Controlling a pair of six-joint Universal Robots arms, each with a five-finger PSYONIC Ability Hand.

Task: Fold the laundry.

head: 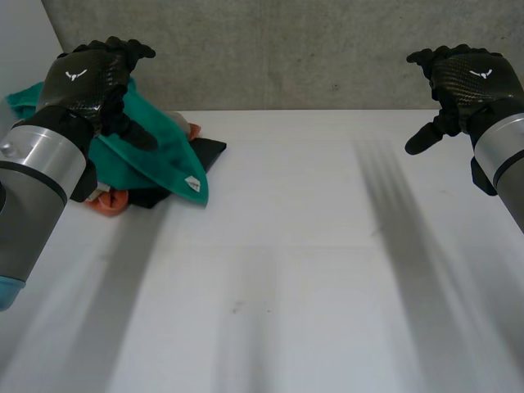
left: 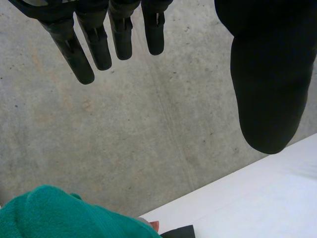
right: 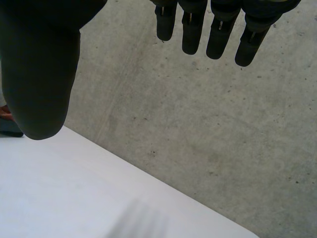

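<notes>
While both arms hung raised over the white table, the laundry sat as a small heap at the table's far left: a soft teal-green cloth draped on top, a black garment poking out beside it, and an orange cloth peeping from beneath on the near side. The robot's left hand hovered right above that heap, fingers straight and spread, thumb apart, holding nothing. From its wrist camera the teal cloth lay under the palm rather than at the fingertips, which pointed at the grey concrete wall. The right hand was wide as well, empty, and well apart from the heap, across the bare width of the table. The teal cloth's long axis ran from the back left towards the front and centre, ending in a pointed corner with a small white tag. To my eye the left hand was plainly the nearer one. The next move would call for it to come down onto the heap, since no folding had yet begun.
</notes>
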